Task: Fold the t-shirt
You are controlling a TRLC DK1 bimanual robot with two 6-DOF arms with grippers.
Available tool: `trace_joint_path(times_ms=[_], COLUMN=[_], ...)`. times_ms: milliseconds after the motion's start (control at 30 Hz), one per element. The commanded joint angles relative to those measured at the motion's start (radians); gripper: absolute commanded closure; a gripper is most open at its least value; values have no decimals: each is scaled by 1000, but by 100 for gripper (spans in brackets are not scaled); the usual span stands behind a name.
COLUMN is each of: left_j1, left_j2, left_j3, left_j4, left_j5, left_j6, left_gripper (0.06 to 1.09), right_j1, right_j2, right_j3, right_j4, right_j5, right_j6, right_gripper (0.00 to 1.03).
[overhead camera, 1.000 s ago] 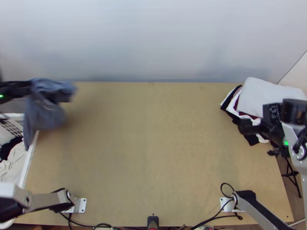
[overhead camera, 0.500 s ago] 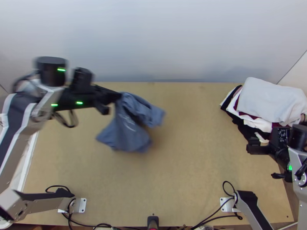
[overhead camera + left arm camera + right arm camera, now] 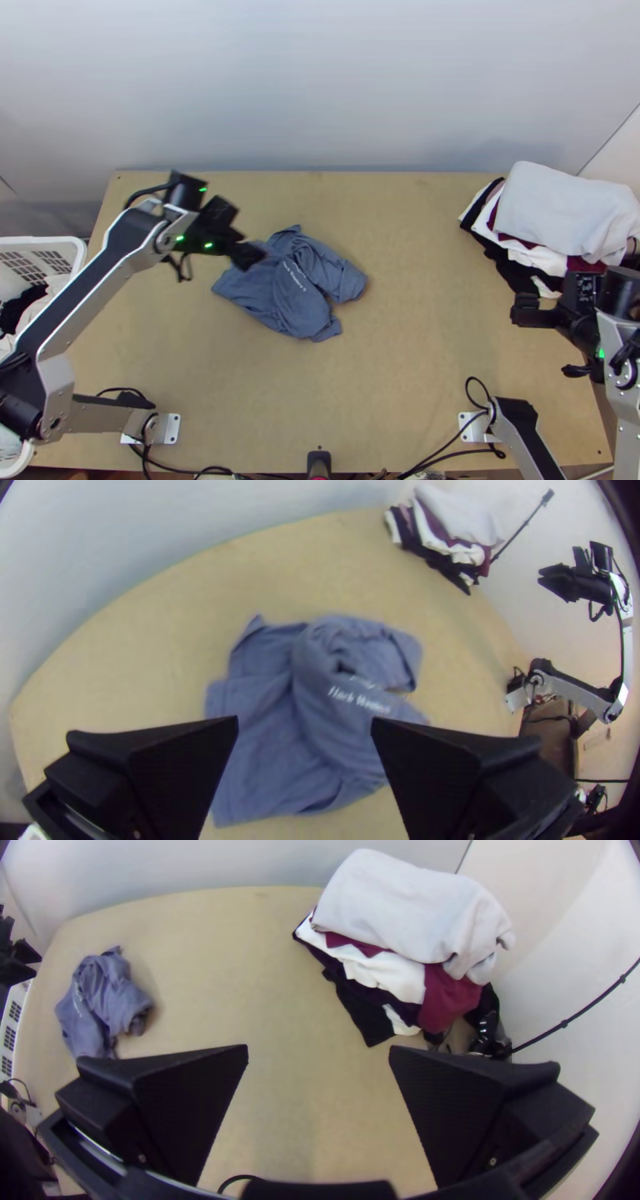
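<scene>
From the centre of the worktop (image 3: pixel 400 360), the t-shirt (image 3: pixel 296 308) lies on it towards ten o'clock, stacked clothes (image 3: pixel 560 208) at two, a basket (image 3: pixel 48 241) holding laundry (image 3: pixel 30 308) at nine.

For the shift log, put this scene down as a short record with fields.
shirt: blue-grey, bunched on the table, white print facing up
left gripper: open, over the shirt's upper-left part as the top view shows it, holding nothing
right gripper: open, near the table's right edge, holding nothing
pile: clothes at the far right corner, pale grey one on top
basket: white, at the left, clothes inside
folding: not yet done
</scene>
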Motion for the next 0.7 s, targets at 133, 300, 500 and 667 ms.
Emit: trace_joint_path(times_ms=[133, 300, 500, 667], left_j1=[128, 84, 130, 164], left_j2=[-308, -325, -405, -419], left_j3=[-375, -418, -443, -423], left_j4=[-58, -40, -87, -135], left_j5=[-48, -239, -362, -361], left_j6=[99, 88, 145, 119], left_gripper=[10, 10, 10, 10], right_j1=[236, 432, 681, 774], right_j2=[148, 278, 392, 490], right_j3=[-47, -44, -56, -39], right_j4=[53, 112, 131, 131], right_j5=[-67, -96, -141, -320], right_j6=[-29, -40, -55, -35], right_gripper=[5, 5, 5, 12])
